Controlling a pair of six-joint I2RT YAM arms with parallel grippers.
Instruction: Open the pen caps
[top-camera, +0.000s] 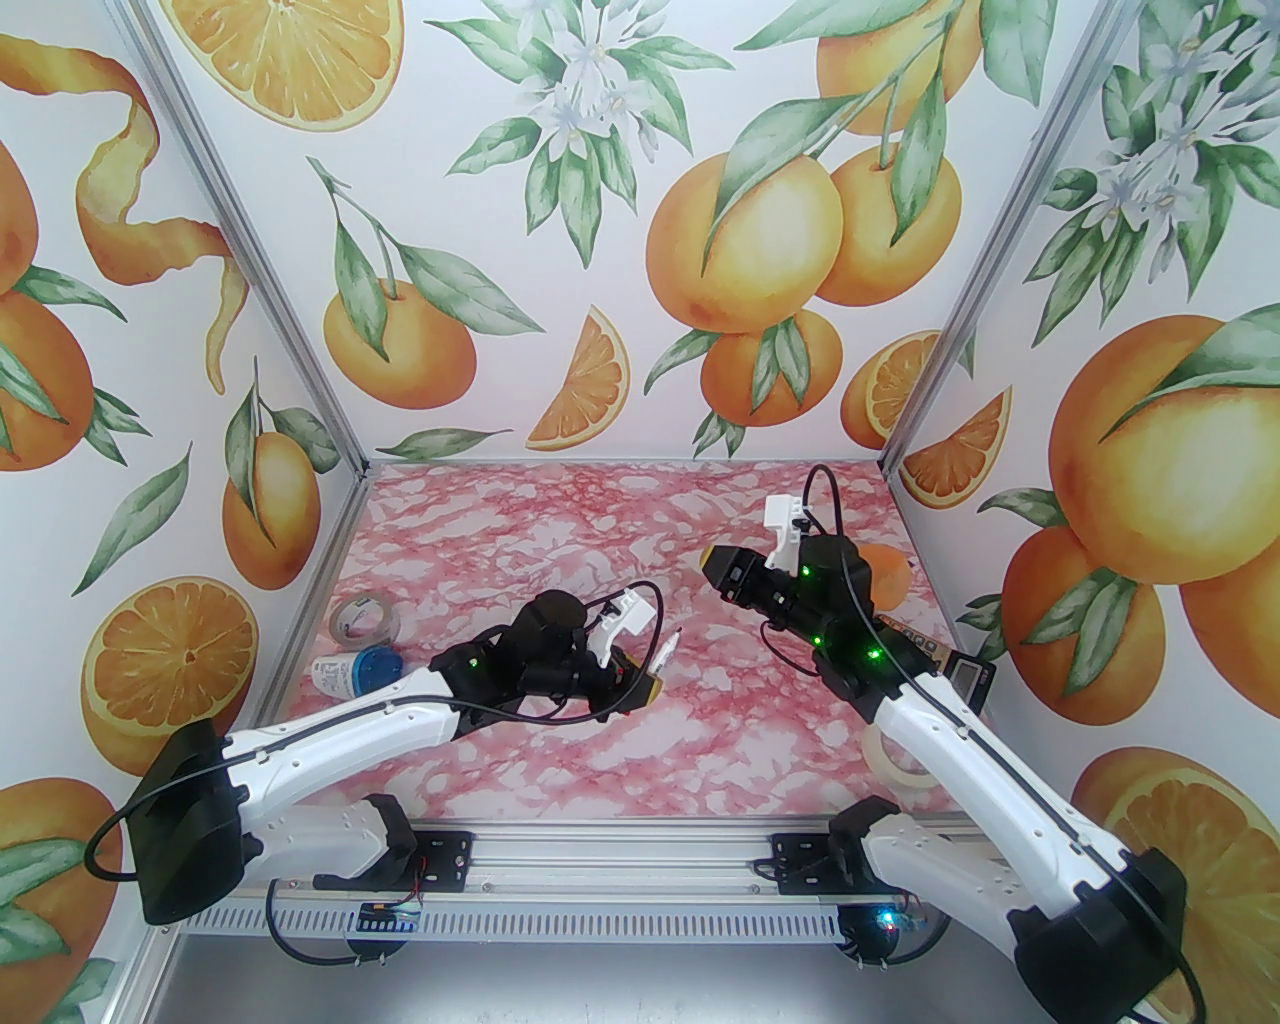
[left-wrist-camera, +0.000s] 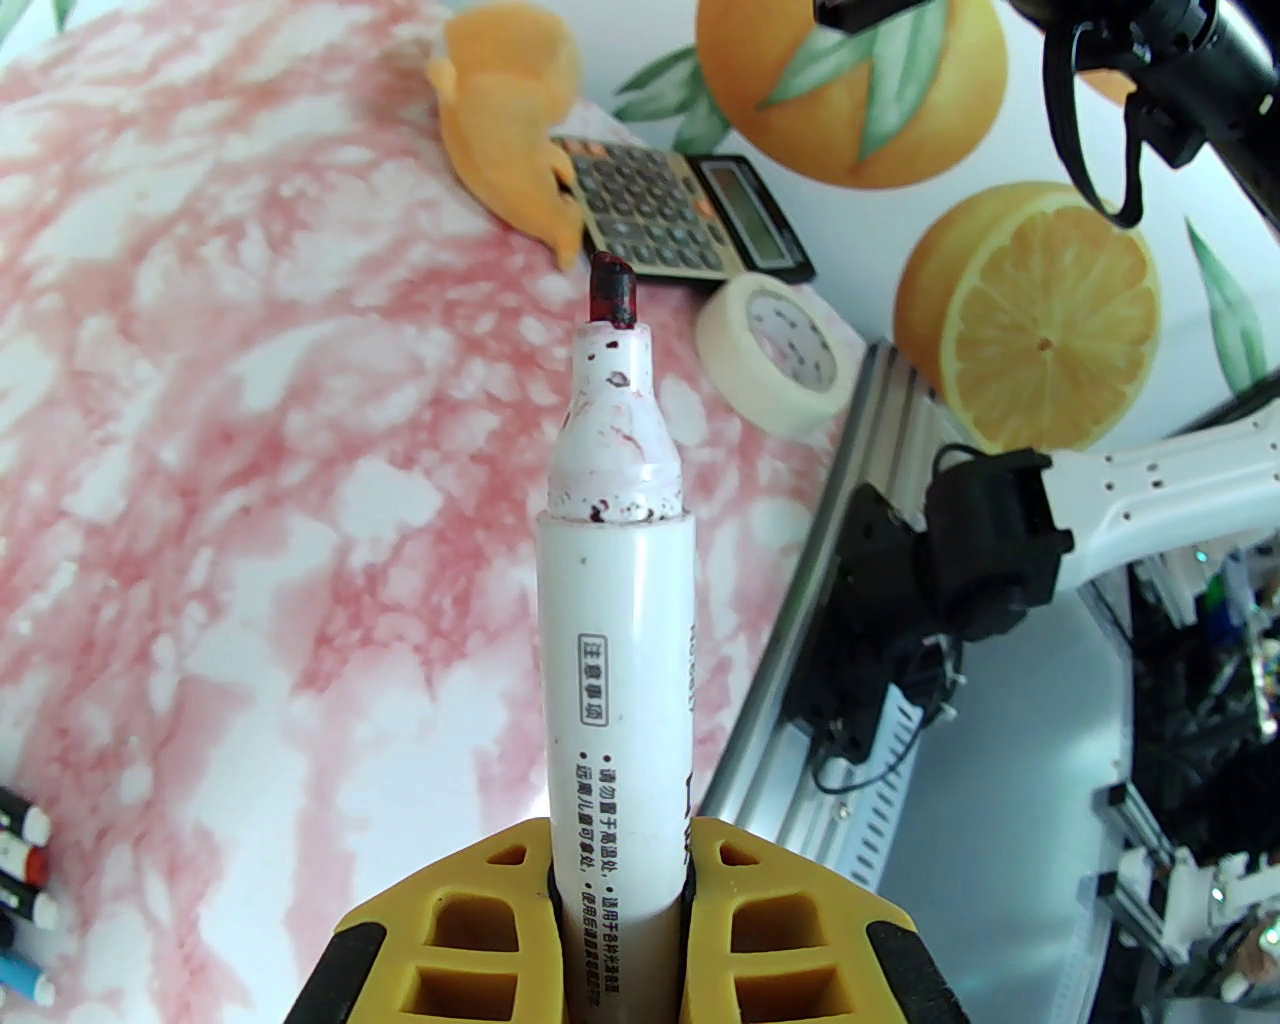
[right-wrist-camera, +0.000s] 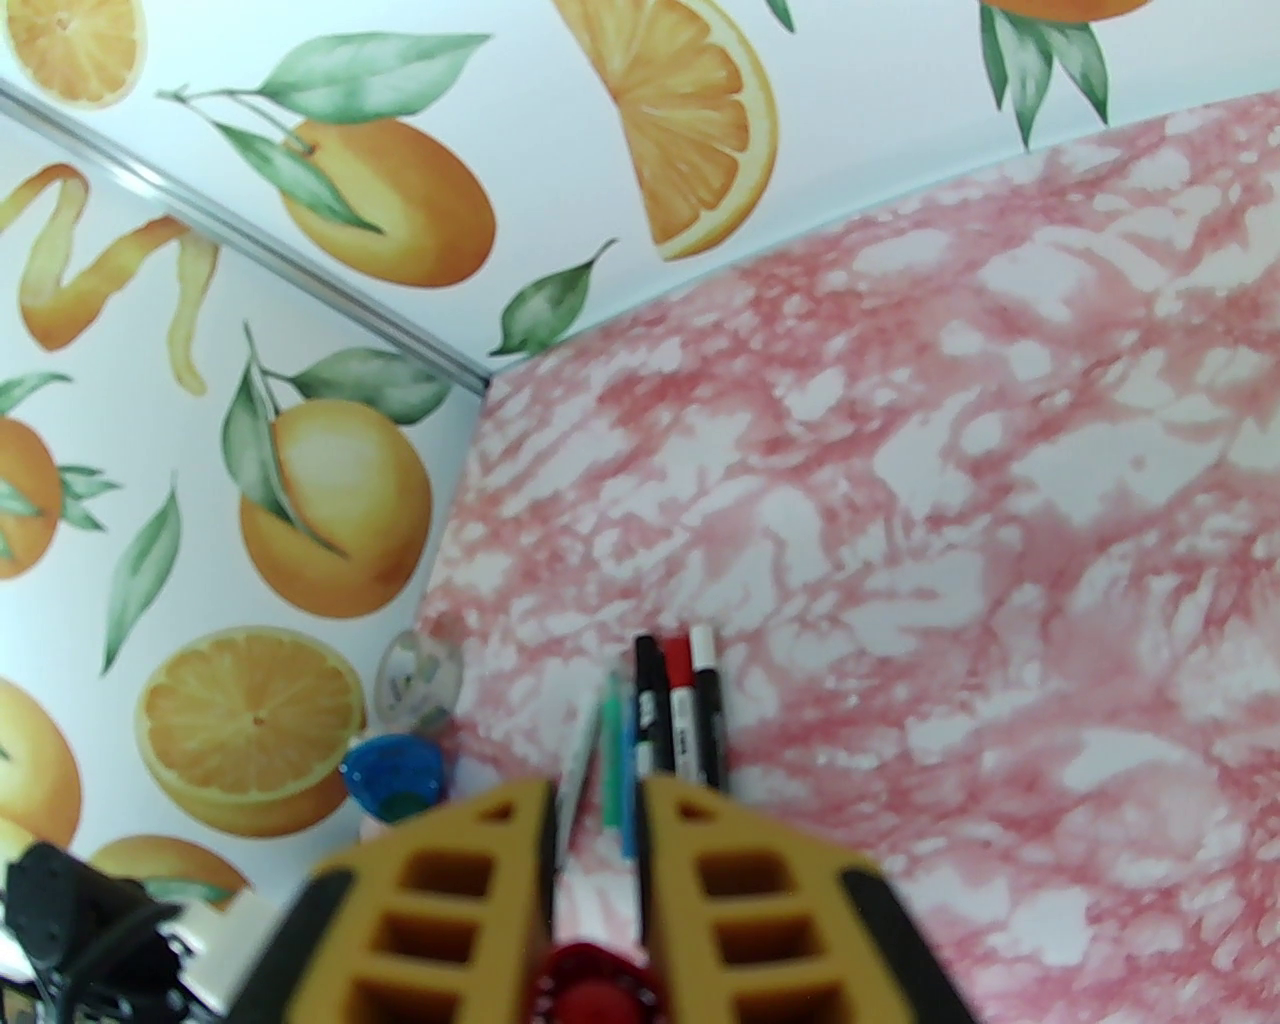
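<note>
While the left gripper (left-wrist-camera: 620, 835) is clamped tight on the white barrel of a marker pen (left-wrist-camera: 615, 620), the pen's red-stained tip (left-wrist-camera: 612, 290) stands bare. It points toward a calculator (left-wrist-camera: 680, 210) and a roll of masking tape (left-wrist-camera: 775, 350). The right gripper (right-wrist-camera: 595, 800) hangs above the pink marbled table (right-wrist-camera: 1000, 500), its yellow fingers (right-wrist-camera: 450, 880) pinched on a red pen cap (right-wrist-camera: 590, 985), which is blurred at the frame's lower edge. Several other pens (right-wrist-camera: 675, 700) lie side by side on the table below it, showing black and red ends.
</note>
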